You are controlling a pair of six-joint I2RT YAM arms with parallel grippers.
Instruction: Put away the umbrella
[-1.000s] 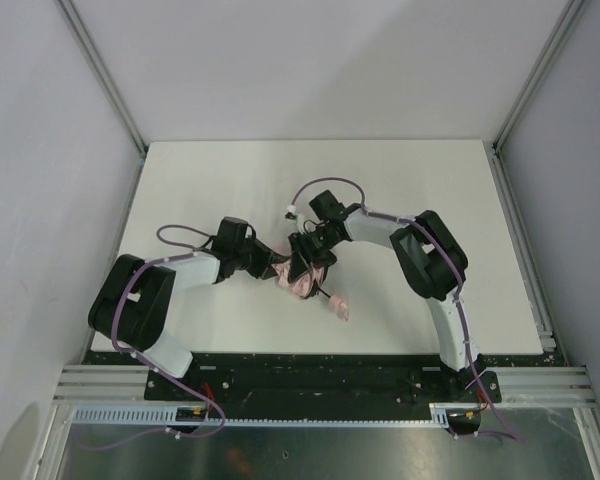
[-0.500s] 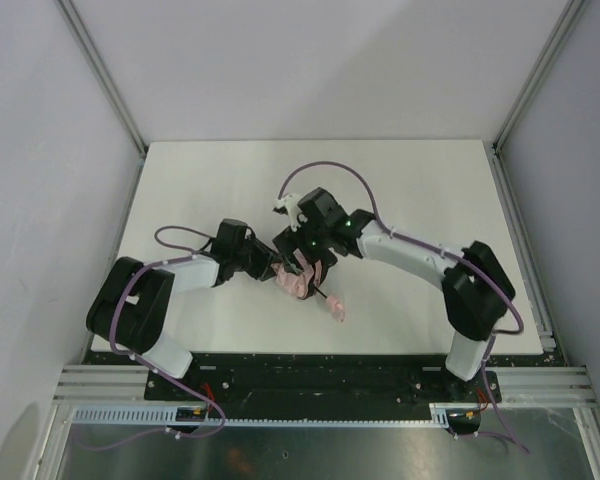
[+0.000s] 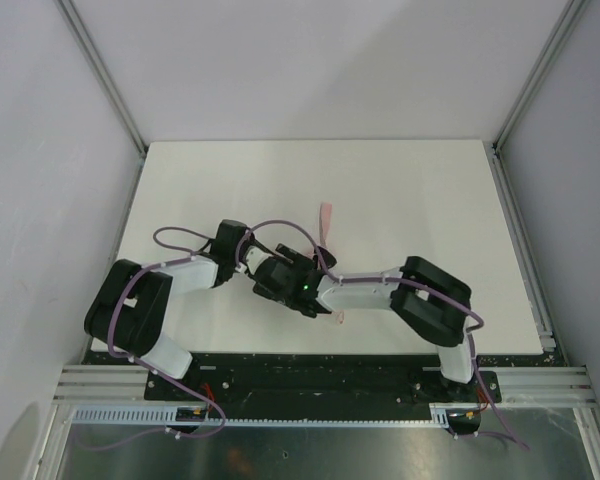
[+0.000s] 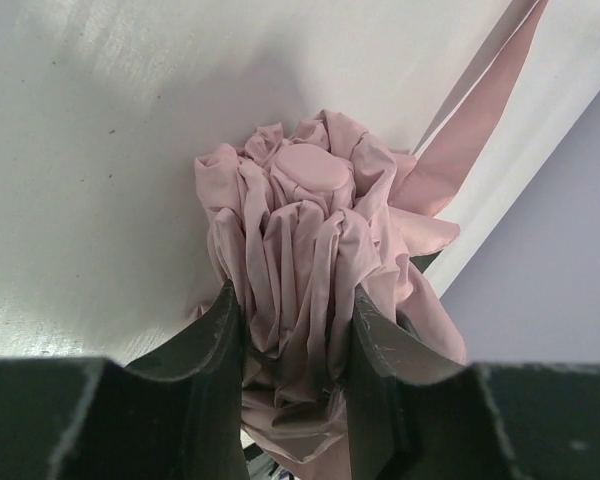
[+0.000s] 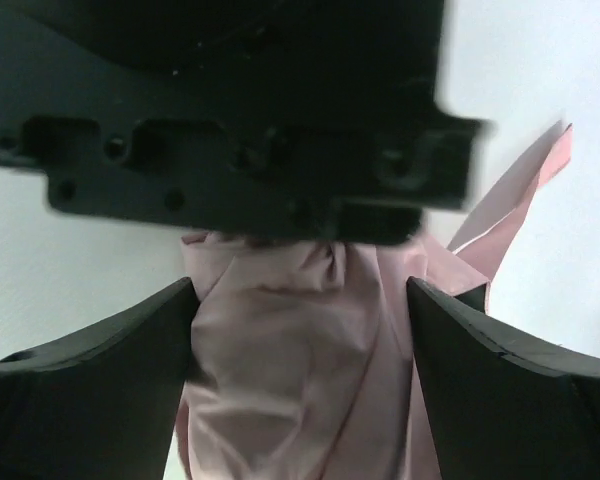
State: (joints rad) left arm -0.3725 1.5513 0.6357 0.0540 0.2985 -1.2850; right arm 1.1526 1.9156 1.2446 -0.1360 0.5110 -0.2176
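The umbrella [image 4: 300, 250] is a bunched pale pink fabric bundle with a round cap at its far end. My left gripper [image 4: 297, 295] is shut on it, both fingers pressed into the folds. My right gripper [image 5: 300, 290] stands open, its wide jaws on either side of the same fabric [image 5: 300, 380], facing the left gripper's black body. From above, the right wrist [image 3: 290, 282] covers most of the bundle beside the left gripper [image 3: 248, 262]. Only the pink strap [image 3: 326, 218] and the small handle [image 3: 340, 316] show there.
The white table [image 3: 430, 190] lies inside pale walls with aluminium corner posts. The right arm's forearm [image 3: 365, 290] stretches low across the near middle. Purple cables loop over both wrists. The table's near edge [image 3: 310, 352] is nearer to me than the grippers.
The right arm turned its gripper almost in place over the umbrella and opened its jaws wide. The strap now trails toward the back. The left gripper stayed in place.
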